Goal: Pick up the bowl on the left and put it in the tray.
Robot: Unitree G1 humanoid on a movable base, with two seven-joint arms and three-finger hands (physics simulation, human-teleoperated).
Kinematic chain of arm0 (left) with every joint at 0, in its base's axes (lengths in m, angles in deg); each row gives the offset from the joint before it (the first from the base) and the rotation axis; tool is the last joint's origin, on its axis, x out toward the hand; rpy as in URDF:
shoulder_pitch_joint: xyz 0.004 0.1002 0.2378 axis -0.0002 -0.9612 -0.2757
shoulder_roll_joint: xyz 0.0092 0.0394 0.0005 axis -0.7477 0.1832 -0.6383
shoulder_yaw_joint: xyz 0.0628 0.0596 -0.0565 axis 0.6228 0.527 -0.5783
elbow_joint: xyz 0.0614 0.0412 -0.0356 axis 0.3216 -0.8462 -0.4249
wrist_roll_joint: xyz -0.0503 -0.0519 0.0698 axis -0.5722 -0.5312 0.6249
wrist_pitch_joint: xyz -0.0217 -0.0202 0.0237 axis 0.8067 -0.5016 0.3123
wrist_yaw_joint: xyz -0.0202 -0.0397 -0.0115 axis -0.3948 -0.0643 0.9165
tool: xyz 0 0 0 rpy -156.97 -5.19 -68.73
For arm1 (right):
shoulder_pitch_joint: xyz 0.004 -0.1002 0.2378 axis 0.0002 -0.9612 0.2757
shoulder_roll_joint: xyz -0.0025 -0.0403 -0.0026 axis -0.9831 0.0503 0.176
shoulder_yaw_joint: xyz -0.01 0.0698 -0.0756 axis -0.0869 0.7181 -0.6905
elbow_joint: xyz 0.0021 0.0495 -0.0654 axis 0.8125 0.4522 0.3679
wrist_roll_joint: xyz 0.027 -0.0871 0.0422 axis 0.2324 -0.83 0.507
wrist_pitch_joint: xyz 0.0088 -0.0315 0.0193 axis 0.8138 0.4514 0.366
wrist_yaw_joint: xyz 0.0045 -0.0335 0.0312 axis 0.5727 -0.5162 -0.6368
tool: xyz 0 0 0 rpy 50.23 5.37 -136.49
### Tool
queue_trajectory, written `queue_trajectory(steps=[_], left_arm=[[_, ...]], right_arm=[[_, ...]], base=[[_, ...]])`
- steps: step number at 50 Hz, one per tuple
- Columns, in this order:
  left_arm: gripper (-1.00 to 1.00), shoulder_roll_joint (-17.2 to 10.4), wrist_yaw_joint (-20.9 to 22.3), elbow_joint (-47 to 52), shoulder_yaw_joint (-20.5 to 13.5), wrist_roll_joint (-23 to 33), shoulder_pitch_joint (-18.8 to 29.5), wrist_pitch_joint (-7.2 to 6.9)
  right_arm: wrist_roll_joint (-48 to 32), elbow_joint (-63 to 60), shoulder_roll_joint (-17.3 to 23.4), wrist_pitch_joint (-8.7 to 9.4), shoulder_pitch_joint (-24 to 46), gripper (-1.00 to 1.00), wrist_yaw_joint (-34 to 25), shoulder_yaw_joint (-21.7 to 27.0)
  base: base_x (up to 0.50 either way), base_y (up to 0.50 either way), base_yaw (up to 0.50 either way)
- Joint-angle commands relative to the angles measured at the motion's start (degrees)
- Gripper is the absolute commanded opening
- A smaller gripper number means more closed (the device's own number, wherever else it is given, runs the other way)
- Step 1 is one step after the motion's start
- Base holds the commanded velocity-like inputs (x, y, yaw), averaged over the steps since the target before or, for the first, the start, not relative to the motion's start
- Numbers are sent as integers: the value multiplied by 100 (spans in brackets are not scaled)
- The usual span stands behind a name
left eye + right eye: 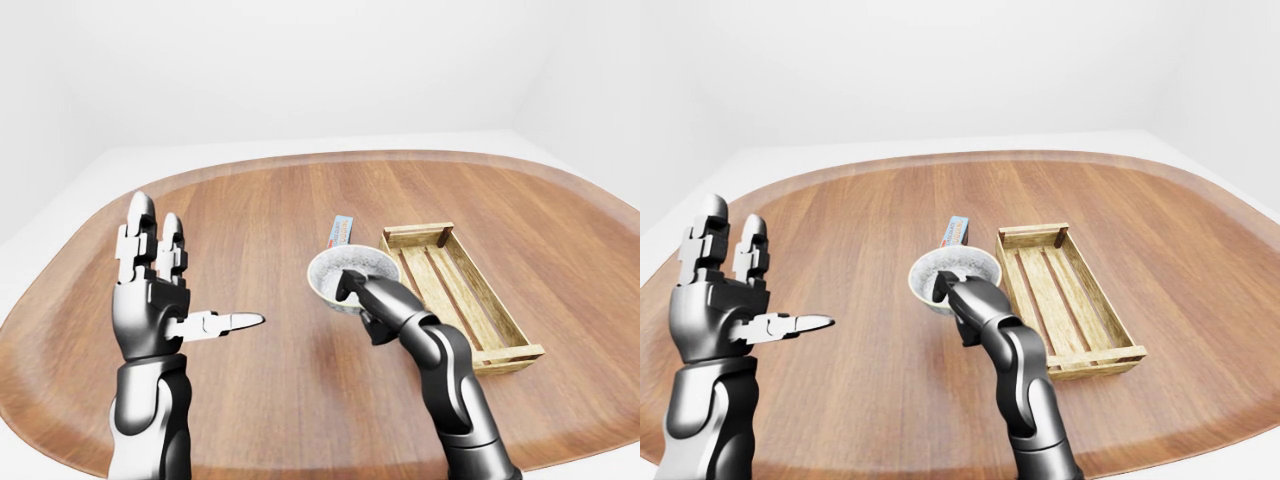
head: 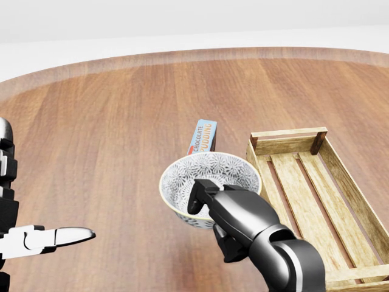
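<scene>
Right hand [image 2: 240, 216] pinches the bowl [image 2: 209, 170] by its rim, holding it above the bench [image 2: 109, 121], just left of the tray [image 2: 307, 201]. Left hand [image 1: 150, 300] is spread, fingers up.

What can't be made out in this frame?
The pudding box: lower part hidden behind the bowl, head view; lettering too small in eye views.
The bowl's underside: hidden behind its wall and the right hand, all views.
The tray: bottom-right corner cut off by the head view's edge.
The left hand: mostly cut off by the head view's left edge.
</scene>
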Motion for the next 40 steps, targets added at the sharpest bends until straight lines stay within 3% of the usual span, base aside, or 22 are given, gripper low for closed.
queue_trajectory(steps=[1,28,40], left_arm=[[100,46,-22,-452,131,161,-28,0],[100,53,-11,-579,119,165,-34,0],[100,38,-26,-483,90,148,-6,0]], right_arm=[[-497,-364,52,-1,395,-100,0,407],[84,-376,862,-1,1222,-100,0,1356],[963,464,1430,-1,1585,-100,0,1829]], base=[[0,0,0],[0,0,0],[0,0,0]])
